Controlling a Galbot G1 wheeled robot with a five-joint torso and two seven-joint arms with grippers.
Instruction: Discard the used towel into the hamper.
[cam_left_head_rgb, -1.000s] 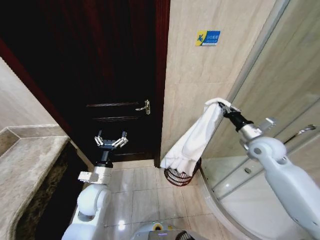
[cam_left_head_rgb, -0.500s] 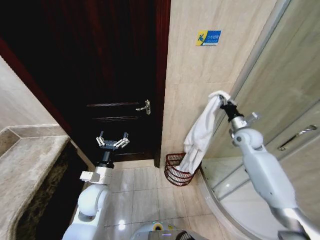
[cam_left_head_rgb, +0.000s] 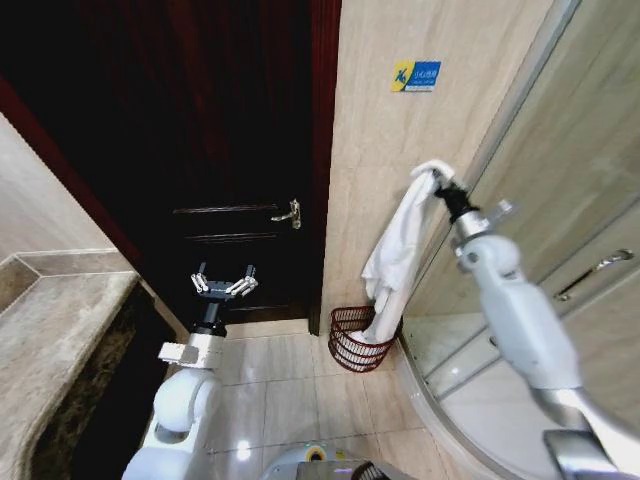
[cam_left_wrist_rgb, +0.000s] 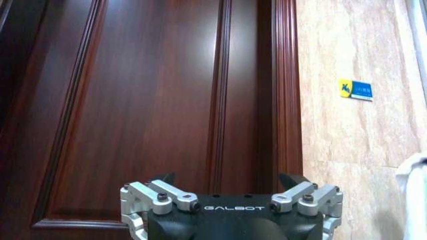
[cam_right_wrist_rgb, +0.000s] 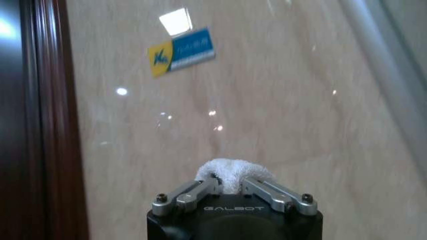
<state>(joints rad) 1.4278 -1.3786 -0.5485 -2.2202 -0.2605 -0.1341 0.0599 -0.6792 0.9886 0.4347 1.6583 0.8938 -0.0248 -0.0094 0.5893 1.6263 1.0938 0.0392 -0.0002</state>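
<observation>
Above the hamper (cam_left_head_rgb: 358, 338), at its 12 o'clock, your right gripper (cam_left_head_rgb: 437, 184) is pinching the towel (cam_left_head_rgb: 397, 255); the hem is now dipping inside the rim, so release looks near. Your left gripper (cam_left_head_rgb: 224, 281) is idling spread at the door (cam_left_head_rgb: 200, 150).

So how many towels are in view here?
1: a white towel pinched in the right gripper, hanging down the tiled wall into the hamper. Others may lie hidden inside.
</observation>
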